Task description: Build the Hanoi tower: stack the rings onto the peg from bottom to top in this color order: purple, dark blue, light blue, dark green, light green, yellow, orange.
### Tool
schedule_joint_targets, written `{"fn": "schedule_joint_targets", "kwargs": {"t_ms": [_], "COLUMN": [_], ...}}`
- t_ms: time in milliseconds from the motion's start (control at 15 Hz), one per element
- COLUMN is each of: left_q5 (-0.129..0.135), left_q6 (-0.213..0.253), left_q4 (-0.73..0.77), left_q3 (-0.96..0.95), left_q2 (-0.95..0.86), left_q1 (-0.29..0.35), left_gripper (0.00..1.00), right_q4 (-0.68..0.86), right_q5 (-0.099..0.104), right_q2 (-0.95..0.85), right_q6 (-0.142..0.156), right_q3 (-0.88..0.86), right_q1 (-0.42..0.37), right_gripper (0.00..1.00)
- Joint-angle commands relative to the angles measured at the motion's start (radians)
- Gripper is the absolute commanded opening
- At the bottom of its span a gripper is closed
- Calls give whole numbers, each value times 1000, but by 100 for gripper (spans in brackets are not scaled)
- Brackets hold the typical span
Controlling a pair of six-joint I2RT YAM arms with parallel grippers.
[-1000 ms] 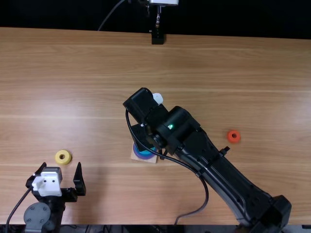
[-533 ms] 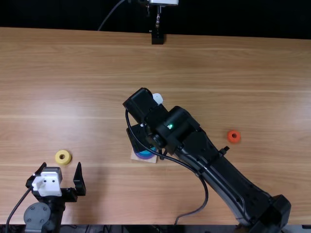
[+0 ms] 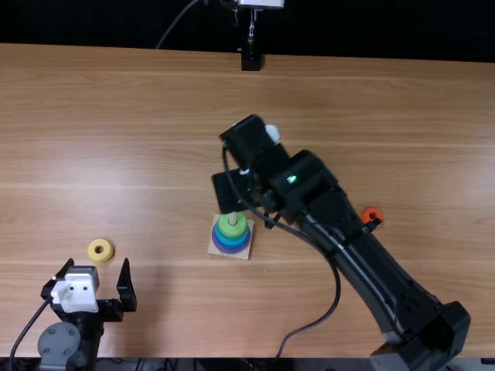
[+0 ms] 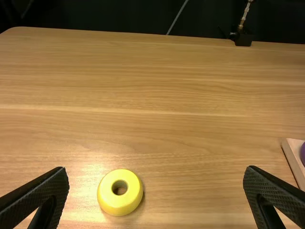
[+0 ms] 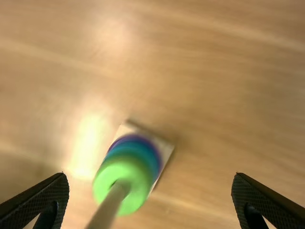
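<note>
Right pincer (image 5: 150, 183): open, withdrawn from peg (image 5: 109, 207); light green ring (image 3: 232, 231) seated. Left pincer (image 4: 156, 179): open; near-left yellow ring (image 4: 119, 205) likely next.

Light brown wooden table (image 3: 363, 100): grained, smooth, soft sheen | Yellow round ring (image 4: 106, 198): smooth, low gloss, plastic or painted | Square pale base (image 3: 246, 251): wood-look, matt | Left gripper (image 3: 97, 263), flat black fingers (image 4: 40, 193): matt, finely ridged | Black right arm casing (image 3: 370, 267): smooth, plastic-look

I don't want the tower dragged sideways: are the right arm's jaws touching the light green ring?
Apart. The right wrist view shows the jaws wide open, with bare table between each one and the light green ring.
</note>
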Motion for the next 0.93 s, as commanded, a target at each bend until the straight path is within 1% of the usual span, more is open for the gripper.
{"fn": "schedule_joint_targets", "kwargs": {"t_ms": [0, 133, 200, 400, 467, 533, 600, 667, 733, 800, 867], "left_q5": [2, 2, 2, 2, 2, 2, 2, 2, 2, 2, 2], "left_q6": [16, 14, 14, 14, 16, 14, 14, 14, 14, 16, 16], "left_q4": [-78, -78, -78, -80, -80, -78, -78, -80, -78, -80, -78], "left_q3": [-105, -105, -105, -105, -105, -105, -105, -105, -105, -105, -105], "left_q2": [-16, -16, -16, -16, -16, -16, -16, -16, -16, -16, -16], "left_q1": [-11, -11, -11, -11, -11, -11, -11, -11, -11, -11, -11], "left_gripper": [100, 100, 100, 100, 100, 100, 100, 100, 100, 100, 100], "right_q4": [22, 64, 136, 484, 596, 708, 819, 920, 1010, 1078, 1102], "right_q5": [11, 4, 4, 6, 8, 6, 4, 2, 2, -2, -2], "right_q2": [-65, -204, -263, -471, -549, -614, -681, -753, -838, -927, -1000], "right_q6": [-11, -11, -11, -15, -24, -55, -107, -162, -205, -216, -216], "right_q3": [9, -74, -148, -441, -535, -620, -703, -800, -901, -990, -1053], "right_q1": [-59, -155, -199, -323, -360, -403, -444, -467, -480, -494, -517], "right_gripper": [100, 100, 100, 100, 100, 100, 100, 100, 100, 100, 100]}}
